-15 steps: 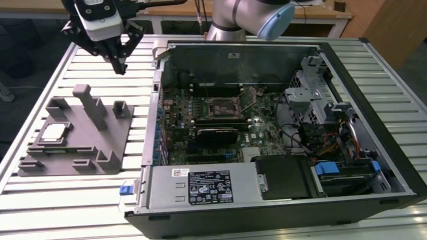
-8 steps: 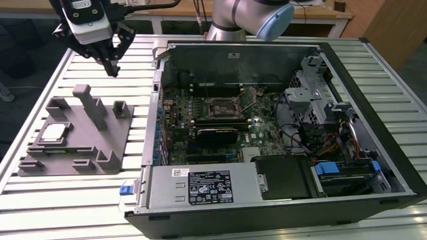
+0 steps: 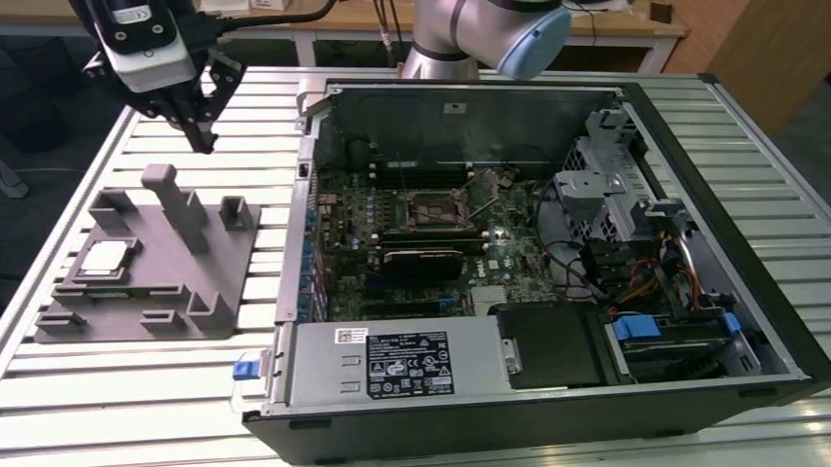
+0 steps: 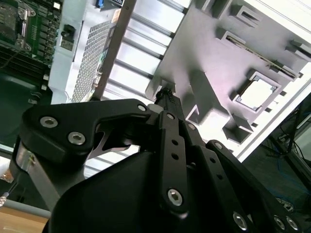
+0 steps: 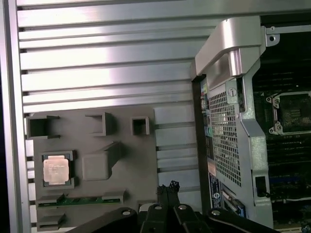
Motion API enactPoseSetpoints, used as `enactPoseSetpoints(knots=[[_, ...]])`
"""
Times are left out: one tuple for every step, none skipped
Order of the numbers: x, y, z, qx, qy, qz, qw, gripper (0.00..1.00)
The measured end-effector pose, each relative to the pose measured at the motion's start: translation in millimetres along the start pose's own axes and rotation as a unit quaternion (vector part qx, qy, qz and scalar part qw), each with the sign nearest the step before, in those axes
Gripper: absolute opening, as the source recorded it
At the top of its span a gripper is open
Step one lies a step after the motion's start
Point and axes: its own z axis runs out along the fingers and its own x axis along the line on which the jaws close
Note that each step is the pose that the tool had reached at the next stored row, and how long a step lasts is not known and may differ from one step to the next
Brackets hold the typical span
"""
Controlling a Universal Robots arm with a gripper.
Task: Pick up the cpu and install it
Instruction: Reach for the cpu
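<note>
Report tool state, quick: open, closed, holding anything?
Tool: closed, holding nothing, hanging above the grey tray; the cpu lies in the tray.

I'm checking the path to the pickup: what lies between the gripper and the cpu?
In the first wrist view, the tall upright post of the grey tray stands between the gripper and the cpu; the rest is tray surface, with a green memory stick in its slot close by.

Looks like a robotics lab/workshop imo: slotted alu table [image 3: 130, 409], robot arm [image 3: 468, 29] mounted at the far edge, opened-up PC case [image 3: 454, 117] w/ mobo [image 3: 429, 224] exposed, wooden workbench [image 3: 610, 24] behind.
</note>
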Motion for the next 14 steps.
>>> enactPoseSetpoints(knots=[[1.7, -0.2, 0.5, 0.0001, 0.0, 0.0, 1.0, 0.11], [3.1, -0.4, 1.2, 0.0001, 0.0, 0.0, 1.0, 0.11], [4.8, -0.7, 1.9, 0.0002, 0.0, 0.0, 1.0, 0.11], [6.1, -0.8, 2.7, 0.0002, -0.0001, 0.0, 1.0, 0.11], [7.3, -1.0, 3.5, 0.0003, -0.0001, 0.0, 1.0, 0.11], [9.0, -1.2, 4.3, 0.0004, 0.0, 0.001, 1.0, 0.11], [10.9, -1.4, 5.1, 0.0004, 0.0, 0.001, 1.0, 0.11], [13.2, -1.6, 5.9, 0.0003, -0.0001, 0.001, 1.0, 0.11], [16.1, -1.9, 6.7, 0.0004, -0.0001, 0.001, 1.0, 0.11], [18.8, -2.2, 7.6, 0.0004, -0.0001, 0.002, 1.0, 0.11], [21.6, -2.5, 8.6, 0.0004, -0.0002, 0.002, 1.0, 0.11], [24.4, -2.8, 9.5, 0.0005, -0.0001, 0.002, 1.0, 0.11], [27.3, -3.2, 10.6, 0.0006, -0.0001, 0.003, 1.0, 0.11], [30.3, -3.5, 11.7, 0.0008, -0.0001, 0.003, 1.0, 0.11]])
